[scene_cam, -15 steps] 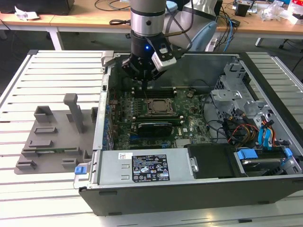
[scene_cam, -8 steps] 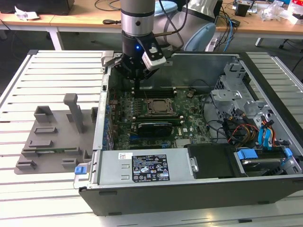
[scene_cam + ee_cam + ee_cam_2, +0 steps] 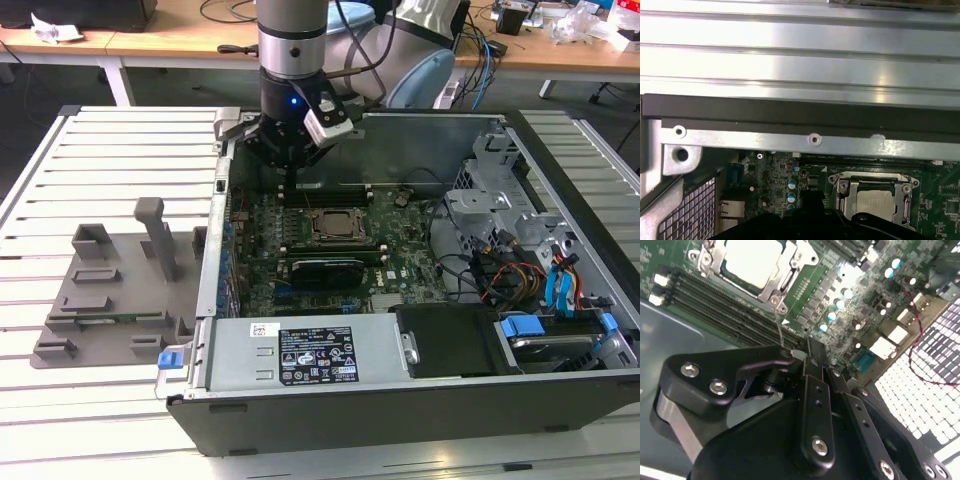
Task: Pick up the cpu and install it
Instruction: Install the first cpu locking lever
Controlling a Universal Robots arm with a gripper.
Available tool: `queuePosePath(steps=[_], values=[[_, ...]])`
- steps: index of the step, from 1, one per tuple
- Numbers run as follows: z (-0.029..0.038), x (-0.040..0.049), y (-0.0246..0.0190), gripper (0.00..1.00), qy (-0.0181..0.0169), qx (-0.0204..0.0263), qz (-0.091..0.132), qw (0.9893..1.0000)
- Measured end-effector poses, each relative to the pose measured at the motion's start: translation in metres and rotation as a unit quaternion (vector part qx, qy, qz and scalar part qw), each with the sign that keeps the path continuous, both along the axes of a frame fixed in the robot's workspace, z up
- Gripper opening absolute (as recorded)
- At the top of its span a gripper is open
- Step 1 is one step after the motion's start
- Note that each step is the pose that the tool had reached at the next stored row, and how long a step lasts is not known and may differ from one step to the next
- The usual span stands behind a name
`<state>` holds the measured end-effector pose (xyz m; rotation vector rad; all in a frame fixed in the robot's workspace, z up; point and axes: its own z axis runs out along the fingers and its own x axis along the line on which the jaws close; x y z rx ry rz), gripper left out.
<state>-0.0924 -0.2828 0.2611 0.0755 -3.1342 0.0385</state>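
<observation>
You see the black gripper [image 3: 288,172] hanging from the silver-and-black arm in the upper middle of the exterior view, inside the open grey metal computer case [image 3: 420,400], above the far edge of the green motherboard [image 3: 400,262]. In the second wrist view its black fingers [image 3: 814,390] stand pressed together with nothing between them, their tips just beside the metal frame of the socket [image 3: 782,282]. The small flat square cpu with its silver-grey metal top [image 3: 752,260] lies seated in that socket at the top left of the second wrist view; in the first wrist view you find it [image 3: 875,202] at the lower right, ringed by the metal frame, and in the exterior view it [image 3: 331,226] sits at the centre of the board, apart from the gripper. Long dark memory slots [image 3: 715,307] run beside the socket. A grey plastic holder tray [image 3: 110,290] rests on the white slatted table [image 3: 60,420] at the exterior view's left, well apart from the arm. A silver-grey power supply box with a white label [image 3: 300,355] fills the case's near edge.
</observation>
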Motion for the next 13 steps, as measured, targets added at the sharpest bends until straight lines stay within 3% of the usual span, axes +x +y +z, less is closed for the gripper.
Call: queuePosePath(steps=[13], values=[[-0.0001,0.0154,0.0000,0.11,0.0000,0.0000,0.000,1.0000]])
